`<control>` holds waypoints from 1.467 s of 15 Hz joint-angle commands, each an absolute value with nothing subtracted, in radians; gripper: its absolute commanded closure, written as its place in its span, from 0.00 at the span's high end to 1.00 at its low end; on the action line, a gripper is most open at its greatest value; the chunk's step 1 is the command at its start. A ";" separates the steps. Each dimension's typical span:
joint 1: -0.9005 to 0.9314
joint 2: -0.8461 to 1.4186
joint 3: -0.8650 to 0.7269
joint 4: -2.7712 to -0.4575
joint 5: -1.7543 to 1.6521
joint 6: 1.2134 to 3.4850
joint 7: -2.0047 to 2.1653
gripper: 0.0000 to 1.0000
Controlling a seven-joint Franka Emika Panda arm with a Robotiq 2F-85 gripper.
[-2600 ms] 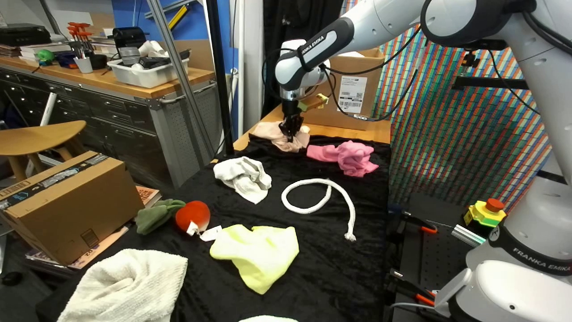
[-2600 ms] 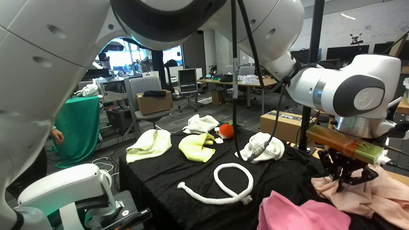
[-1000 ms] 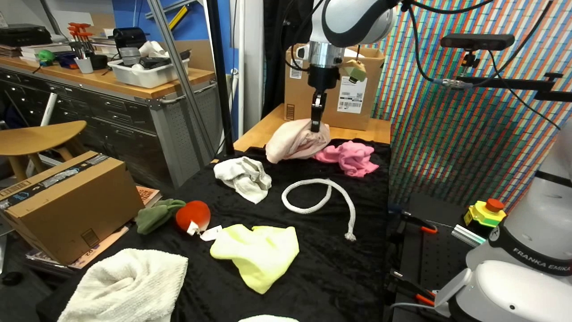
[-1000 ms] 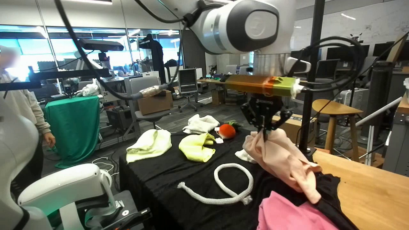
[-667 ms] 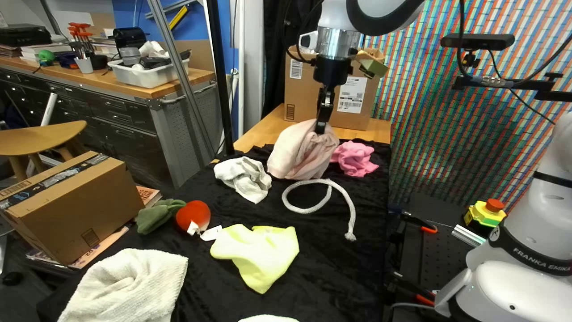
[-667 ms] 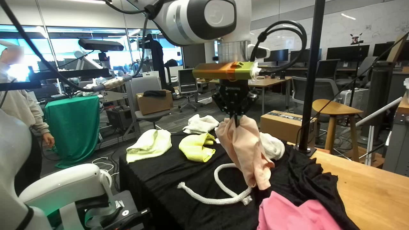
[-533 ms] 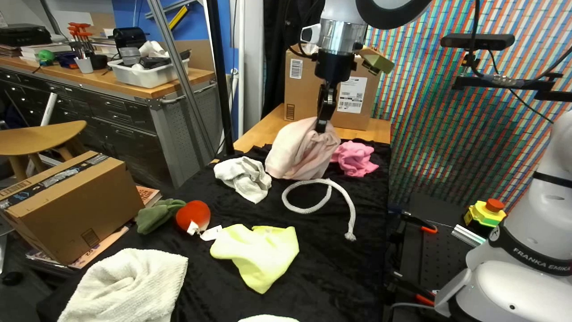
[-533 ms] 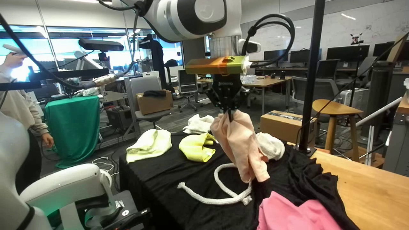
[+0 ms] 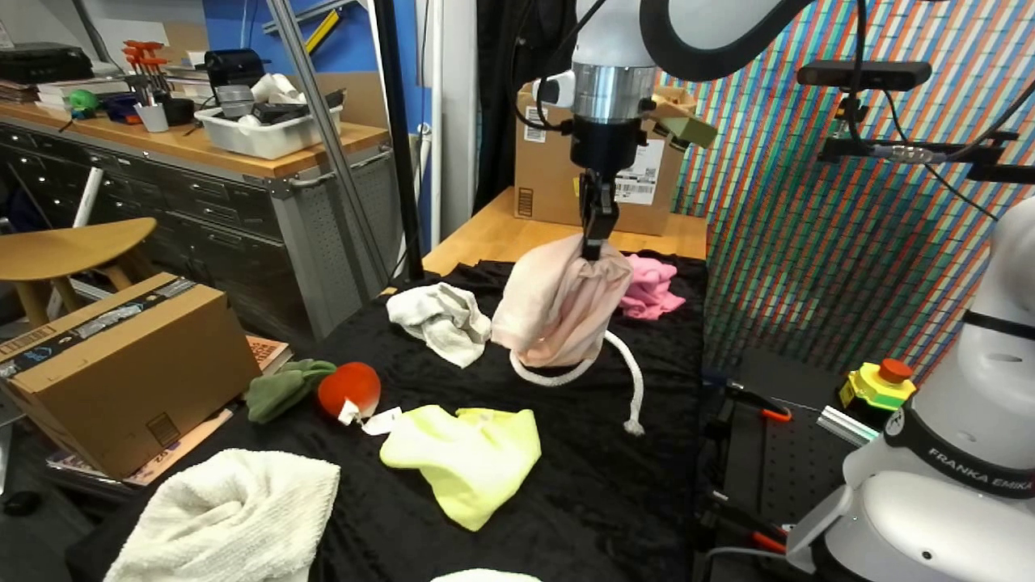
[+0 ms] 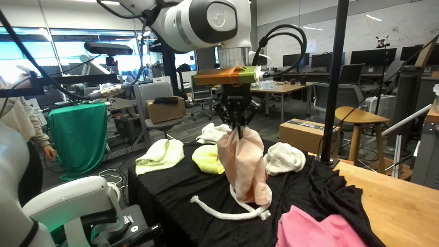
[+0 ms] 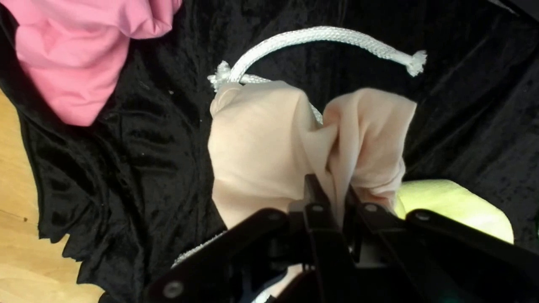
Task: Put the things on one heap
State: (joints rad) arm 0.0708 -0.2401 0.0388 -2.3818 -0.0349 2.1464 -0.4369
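My gripper (image 9: 593, 250) is shut on a peach cloth (image 9: 550, 307); in the wrist view the fingers (image 11: 330, 191) pinch its folds. The cloth (image 10: 241, 164) hangs over the white rope (image 10: 229, 216) loop and hides part of it; I cannot tell whether they touch. A pink cloth (image 9: 649, 287) lies crumpled near the table's wooden end. An off-white cloth (image 9: 441, 319), a yellow cloth (image 9: 469, 461), a white towel (image 9: 234, 517) and a pale yellow cloth (image 10: 161, 156) lie apart on the black cover. A red plush (image 9: 349, 390) with green leaves lies at the edge.
A black cloth (image 10: 319, 192) covers the table, with bare wood (image 10: 401, 206) at one end. A large cardboard box (image 9: 558, 178) stands there. A black pole (image 10: 332, 85) rises at the table's edge. Another cardboard box (image 9: 129, 380) is beside the table.
The gripper lifted the peach cloth from the table's wooden end and carried it past the pink cloth to above the rope. In the last half second it came lower. The other things lie still.
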 commanded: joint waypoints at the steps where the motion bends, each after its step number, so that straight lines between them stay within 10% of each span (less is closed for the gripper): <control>1: 0.067 -0.172 0.026 -2.347 -0.086 2.140 -0.435 0.36; 10: -0.008 -0.072 -0.042 -2.307 -0.157 2.177 -0.416 0.99; 22: -0.143 0.188 -0.145 -2.251 -0.171 2.319 -0.294 1.00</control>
State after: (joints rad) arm -0.1275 0.1267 -0.1360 -2.2920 -0.1457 2.2923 -0.3474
